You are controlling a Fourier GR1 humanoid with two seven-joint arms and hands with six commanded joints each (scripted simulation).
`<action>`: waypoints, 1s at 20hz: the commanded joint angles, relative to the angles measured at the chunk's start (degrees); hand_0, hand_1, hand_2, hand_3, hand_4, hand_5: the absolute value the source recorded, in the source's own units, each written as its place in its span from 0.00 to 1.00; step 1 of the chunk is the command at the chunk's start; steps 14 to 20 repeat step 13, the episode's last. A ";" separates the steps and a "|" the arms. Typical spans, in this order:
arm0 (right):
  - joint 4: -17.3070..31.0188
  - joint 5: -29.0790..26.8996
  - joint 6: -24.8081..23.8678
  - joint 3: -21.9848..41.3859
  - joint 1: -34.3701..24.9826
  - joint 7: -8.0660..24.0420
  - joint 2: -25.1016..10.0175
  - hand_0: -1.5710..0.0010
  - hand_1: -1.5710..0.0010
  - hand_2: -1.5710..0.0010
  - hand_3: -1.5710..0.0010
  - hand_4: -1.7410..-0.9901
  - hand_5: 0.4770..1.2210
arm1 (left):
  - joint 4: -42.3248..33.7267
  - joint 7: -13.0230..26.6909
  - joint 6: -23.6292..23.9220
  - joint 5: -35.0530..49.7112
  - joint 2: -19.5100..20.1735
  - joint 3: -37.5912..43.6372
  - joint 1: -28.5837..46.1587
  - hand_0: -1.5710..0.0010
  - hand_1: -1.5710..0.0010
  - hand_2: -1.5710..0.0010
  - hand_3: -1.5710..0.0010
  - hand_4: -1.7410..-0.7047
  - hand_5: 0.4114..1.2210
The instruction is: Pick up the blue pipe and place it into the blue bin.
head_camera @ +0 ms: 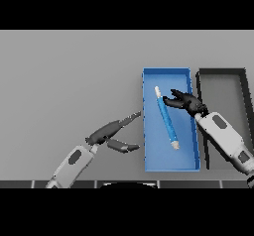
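The blue pipe, with pale end caps, lies slanted inside the blue bin, its upper end towards the bin's far left. My right hand hovers over the bin's right wall. Its fingers are spread and relaxed, and their tips reach the pipe's upper part without curling round it. My left hand is over the table just left of the bin, with straight fingers pointing at the bin's left wall and the thumb spread below. It holds nothing.
A dark grey bin stands right beside the blue bin, and my right forearm crosses it slantwise from the middle of its left wall towards its lower right. Grey table spreads to the left and behind both bins.
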 commanded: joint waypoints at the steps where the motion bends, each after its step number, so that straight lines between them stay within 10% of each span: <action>1: 0.38 0.67 -0.50 0.17 -0.19 -0.26 0.11 0.96 0.97 0.97 0.97 0.82 0.35 | -0.08 -0.34 -0.02 0.00 -0.28 -0.28 0.22 1.00 1.00 1.00 1.00 0.80 0.06; 20: 1.64 0.71 1.13 -0.22 -0.05 -3.29 0.49 0.99 0.99 0.99 1.00 0.82 0.27 | -3.50 0.21 -0.12 0.57 0.30 -1.37 3.02 1.00 1.00 1.00 1.00 0.79 0.07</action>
